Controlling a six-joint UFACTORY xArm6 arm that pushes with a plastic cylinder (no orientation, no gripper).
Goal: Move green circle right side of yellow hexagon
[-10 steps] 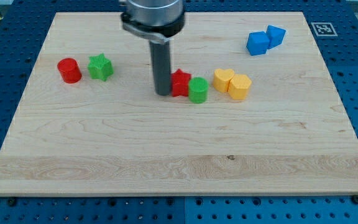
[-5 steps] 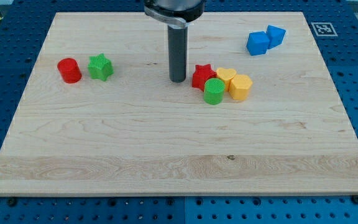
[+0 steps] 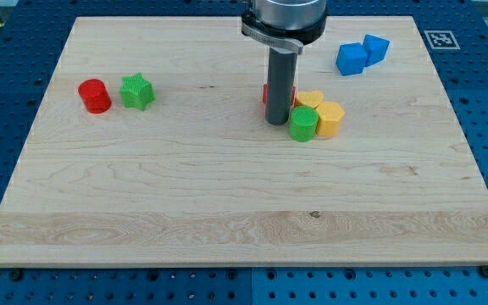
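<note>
The green circle (image 3: 303, 124) stands near the board's middle, touching the left side of the yellow hexagon (image 3: 329, 119). A yellow heart (image 3: 309, 101) sits just above them, against the hexagon. My tip (image 3: 277, 122) rests on the board right beside the green circle, on its left. A red star (image 3: 266, 93) is mostly hidden behind the rod, with only its edges showing.
A red cylinder (image 3: 94, 96) and a green star (image 3: 136, 91) sit together at the view's left. Two blue blocks (image 3: 362, 54) stand at the view's top right. The wooden board (image 3: 244, 212) lies on a blue perforated table.
My tip moved right, from left of the red star to beside the green circle. The green circle and red star slid right, up against the yellow blocks.
</note>
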